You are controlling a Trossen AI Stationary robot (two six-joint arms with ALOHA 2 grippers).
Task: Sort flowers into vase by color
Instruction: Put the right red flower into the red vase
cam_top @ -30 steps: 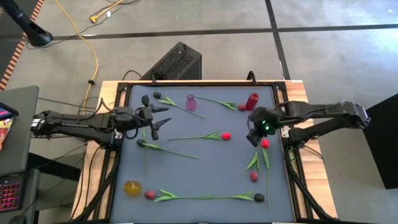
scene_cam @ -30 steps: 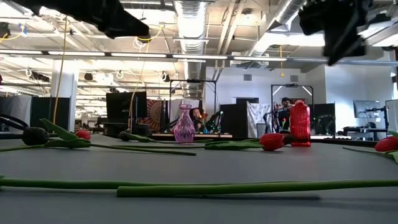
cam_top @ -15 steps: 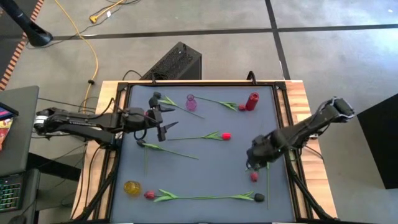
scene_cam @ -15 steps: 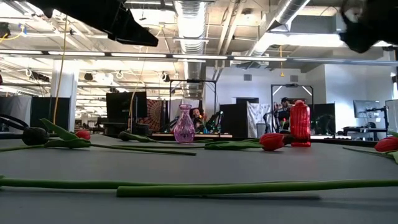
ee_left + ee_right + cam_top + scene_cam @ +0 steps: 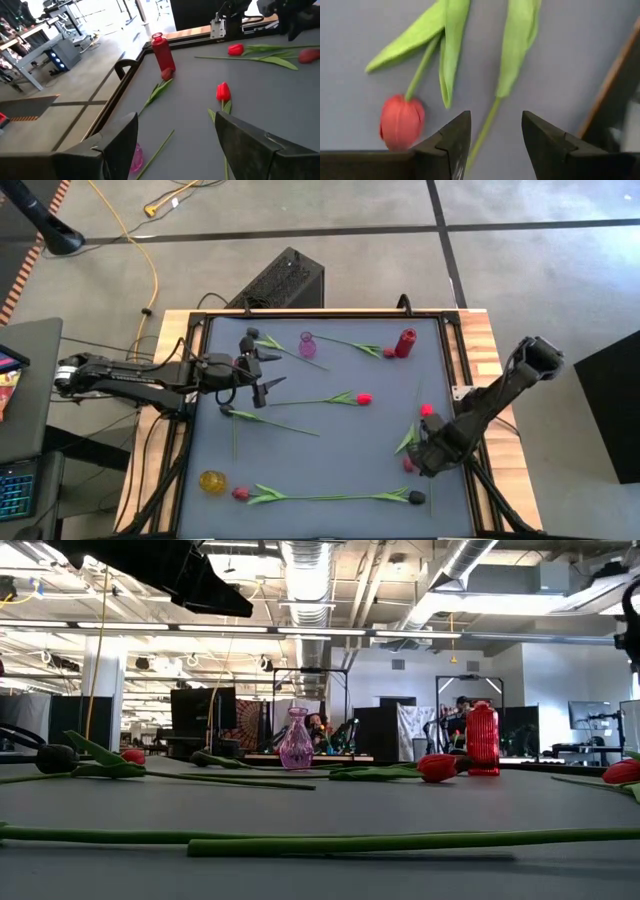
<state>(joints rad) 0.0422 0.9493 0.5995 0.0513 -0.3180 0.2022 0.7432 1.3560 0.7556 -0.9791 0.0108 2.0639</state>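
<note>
R gripper [image 5: 492,145] open, astride tulip stem [image 5: 485,127]

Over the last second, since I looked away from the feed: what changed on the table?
The right gripper swept from beside the red vase toward the near edge, stopping over two tulips, fingers open. The left gripper shifted slightly rightward, fingers spreading. Flowers and vases stayed put.

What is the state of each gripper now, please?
Left gripper: open, holding nothing, above the table's back left part.
Right gripper: open, holding nothing, low over a green stem beside a red tulip.
</note>
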